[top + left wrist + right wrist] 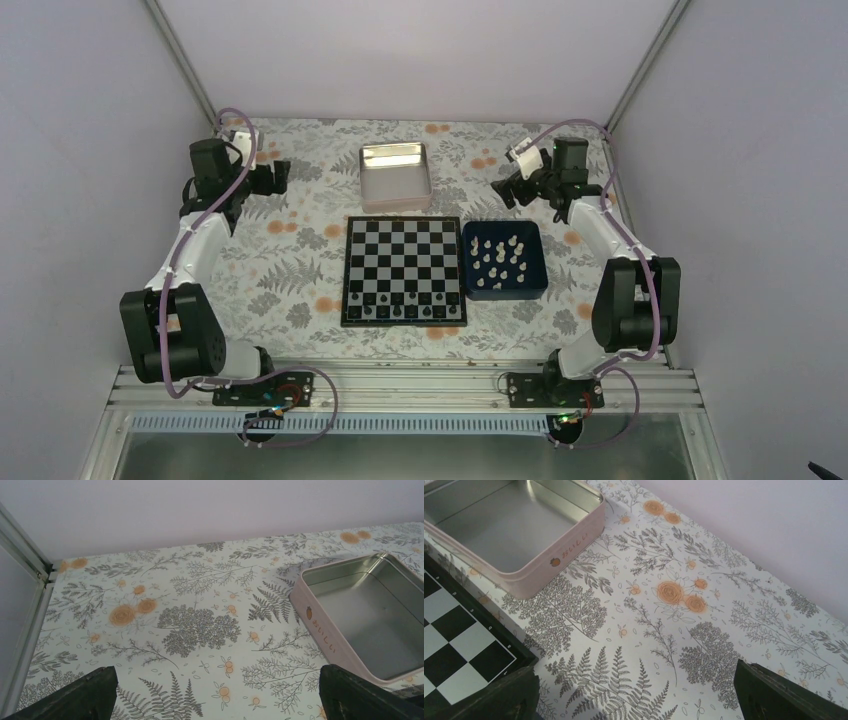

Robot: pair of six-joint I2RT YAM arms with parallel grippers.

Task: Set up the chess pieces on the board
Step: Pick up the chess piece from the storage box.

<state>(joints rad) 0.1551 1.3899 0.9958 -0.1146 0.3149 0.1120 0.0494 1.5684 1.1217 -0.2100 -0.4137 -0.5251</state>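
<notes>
Though floral, tablecloth amid lilac walls.

The board, a flat black-and-white chequered square with a black border, lies mid-bench. The chess pieces, tiny cream figures, stand scattered inside a dark blue tray just beside the board's right edge.

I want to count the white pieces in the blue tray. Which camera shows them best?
The top external view: the white pieces sit in the blue tray right of the board. Neither wrist view shows them or the tray. Both face the silver tin instead.
</notes>
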